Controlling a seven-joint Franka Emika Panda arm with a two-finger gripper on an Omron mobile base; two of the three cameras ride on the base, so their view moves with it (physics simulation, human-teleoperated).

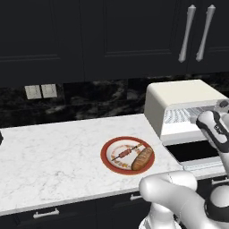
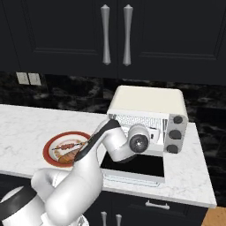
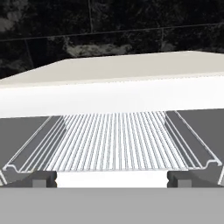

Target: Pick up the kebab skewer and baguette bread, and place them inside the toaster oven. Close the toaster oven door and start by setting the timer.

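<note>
The cream-white toaster oven (image 1: 183, 99) (image 2: 148, 103) stands at the right of the counter. Its door (image 1: 197, 153) (image 2: 137, 167) is folded down flat, dark glass up. My gripper (image 3: 112, 178) hovers over the lowered door, just in front of the oven mouth, open with nothing between its fingertips (image 3: 43, 178). It faces the wire rack (image 3: 113, 142). To the left of the oven, the kebab skewer (image 1: 126, 152) (image 2: 68, 146) and the baguette bread (image 1: 142, 159) (image 2: 67, 156) lie side by side on a red-rimmed plate (image 1: 106, 156) (image 2: 49, 152).
Three dark knobs (image 2: 175, 134) run down the oven's right front. Dark upper cabinets with silver handles (image 2: 115, 34) hang above. The white marble counter (image 1: 49, 152) stretches left of the plate. Wall outlets (image 1: 41, 91) sit on the black backsplash.
</note>
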